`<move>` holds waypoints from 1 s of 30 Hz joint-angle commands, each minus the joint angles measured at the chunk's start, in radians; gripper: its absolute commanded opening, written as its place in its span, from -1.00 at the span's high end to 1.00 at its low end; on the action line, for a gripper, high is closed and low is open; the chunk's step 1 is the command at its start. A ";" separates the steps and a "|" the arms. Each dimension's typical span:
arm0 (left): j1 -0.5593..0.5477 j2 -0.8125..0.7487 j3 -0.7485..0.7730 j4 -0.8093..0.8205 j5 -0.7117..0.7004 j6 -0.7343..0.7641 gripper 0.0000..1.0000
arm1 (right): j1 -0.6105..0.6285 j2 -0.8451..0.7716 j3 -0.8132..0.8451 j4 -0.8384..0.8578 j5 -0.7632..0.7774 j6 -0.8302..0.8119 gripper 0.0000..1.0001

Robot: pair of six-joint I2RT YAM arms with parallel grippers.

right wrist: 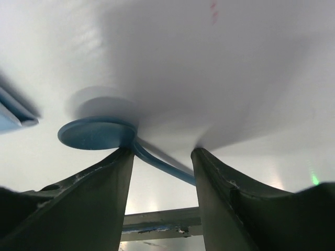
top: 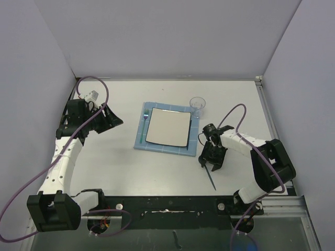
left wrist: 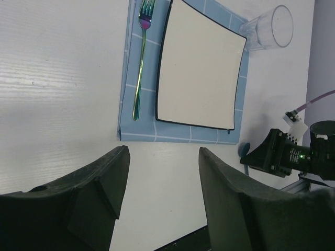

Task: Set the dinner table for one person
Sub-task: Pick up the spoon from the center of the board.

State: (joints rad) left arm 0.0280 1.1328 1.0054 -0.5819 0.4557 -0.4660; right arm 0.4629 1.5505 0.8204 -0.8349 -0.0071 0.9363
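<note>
Top external shows the table (top: 104,172) spanning the floor of the view, a mat (top: 140,141) at its centre. On the mat lies a plate (top: 167,128). The left gripper (left wrist: 162,157) hangs released left of the mat. The right gripper (right wrist: 162,151) has its jaws apart, astride the spoon (right wrist: 97,133). A glass (top: 197,105) stands beside the mat's far right corner, and a fork (left wrist: 140,68) lies left of the plate.

Open bench (top: 112,162) runs wide between the left claw (top: 112,119) and the placemat (top: 140,140), and reaches the near edge. In the middle the placemat carries the flat plate (top: 167,128), with the fork (top: 145,123) on its left strip; both are low. The glass (top: 197,106) stands upright at the mat's far right corner, the tallest obstacle. Just right of the mat, the right claw (top: 209,161) sits low, jaws apart astride the spoon (top: 211,180), crowding that gap. A bare strip lies beyond the glass.
</note>
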 commanded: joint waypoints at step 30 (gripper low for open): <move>0.006 -0.023 0.008 0.044 0.011 0.009 -0.06 | -0.116 0.065 0.290 0.148 0.106 -0.190 1.00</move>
State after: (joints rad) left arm 0.0280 1.1450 1.0035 -0.5800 0.4530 -0.4629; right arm 0.3363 1.6131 0.9943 -0.7425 0.0547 0.7788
